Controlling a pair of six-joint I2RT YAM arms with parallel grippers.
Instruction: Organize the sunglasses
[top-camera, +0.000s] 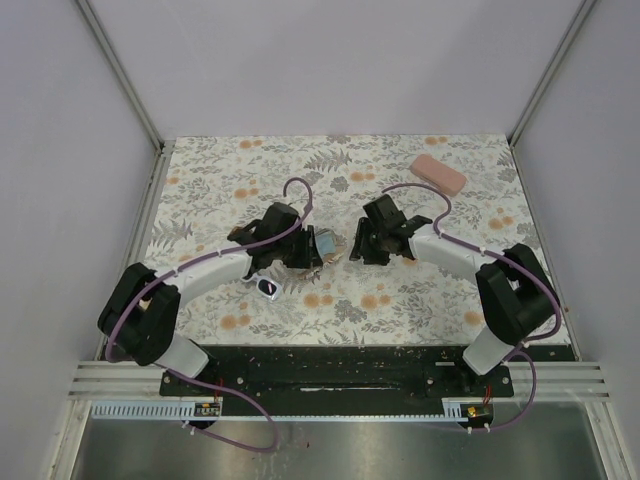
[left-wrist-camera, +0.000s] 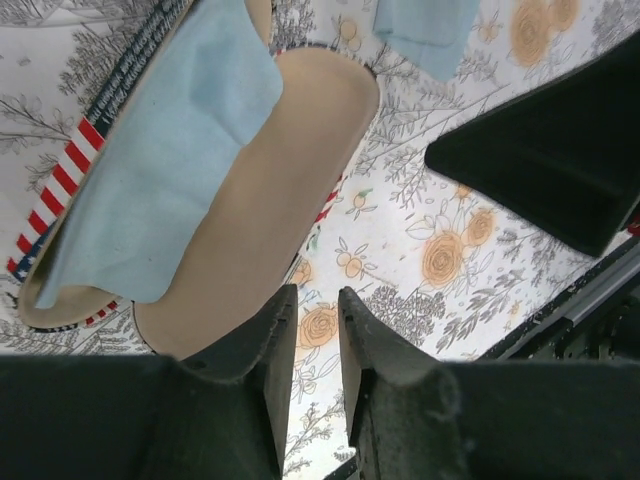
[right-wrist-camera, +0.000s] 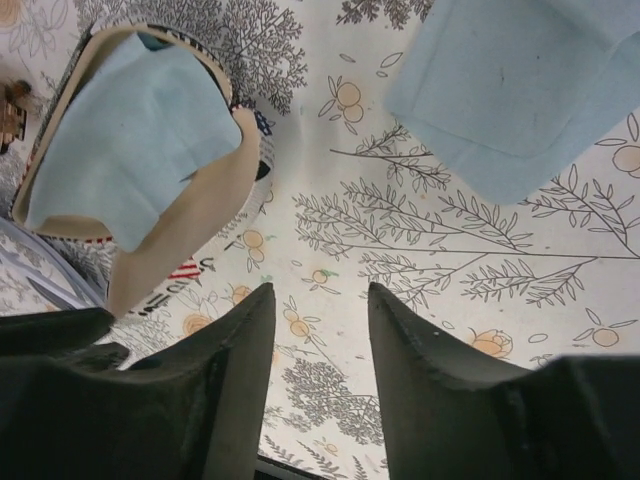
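Observation:
The white-framed sunglasses (top-camera: 267, 288) lie on the floral cloth just in front of my left gripper (top-camera: 302, 250). The brown pair is not clearly in view. The stars-and-stripes pouch (top-camera: 325, 243) lies open between both grippers, its tan lining showing and a light blue cloth (left-wrist-camera: 170, 150) in its mouth. My left gripper (left-wrist-camera: 317, 300) stands beside the pouch's edge, jaws slightly apart and empty. My right gripper (right-wrist-camera: 318, 290) is open and empty over bare tablecloth, right of the pouch (right-wrist-camera: 150, 150). My right gripper (top-camera: 362, 243) faces the left one across the pouch.
A second light blue cloth (right-wrist-camera: 520, 80) lies on the table beyond my right gripper; it also shows in the left wrist view (left-wrist-camera: 425, 30). The pink hard case (top-camera: 439, 172) lies at the back right. White walls enclose the floral tablecloth (top-camera: 400, 300).

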